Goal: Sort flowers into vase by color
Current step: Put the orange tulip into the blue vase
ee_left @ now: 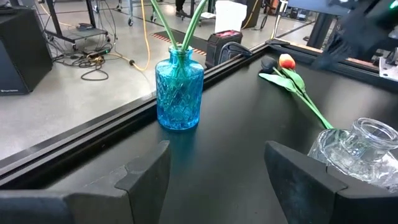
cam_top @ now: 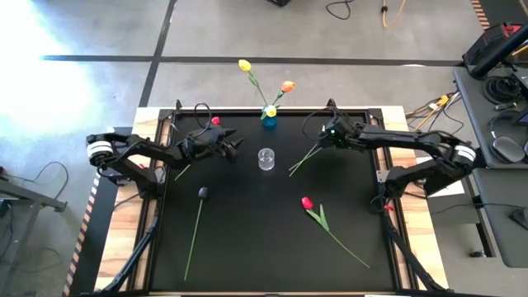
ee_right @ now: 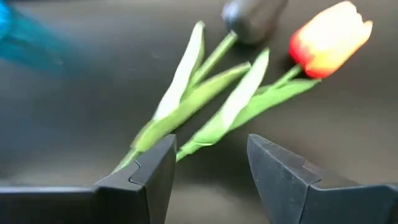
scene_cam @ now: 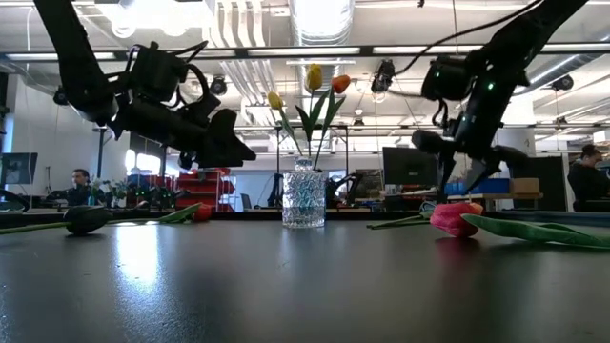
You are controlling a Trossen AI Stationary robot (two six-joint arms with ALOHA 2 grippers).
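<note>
A blue vase (cam_top: 270,118) at the table's far edge holds a yellow tulip (cam_top: 244,65) and an orange tulip (cam_top: 287,86). A clear vase (cam_top: 266,158) stands just in front of it, bare of flowers. My left gripper (cam_top: 235,149) hovers open left of the clear vase (ee_left: 360,149), facing the blue vase (ee_left: 179,87). My right gripper (ee_right: 211,168) is open above two tulips lying side by side, one orange-red (ee_right: 326,40), one dark-headed (ee_right: 249,15); their stems (cam_top: 304,161) lie on the table. Other tulips lie flat: dark (cam_top: 203,192), red (cam_top: 307,202), red (cam_top: 216,121).
The black table top has a raised frame (cam_top: 247,110) along its far edge, right behind the blue vase. The stem (cam_top: 191,239) of the dark tulip runs toward the near edge, and the red tulip's stem (cam_top: 346,247) slants toward the near right. People sit in the room behind.
</note>
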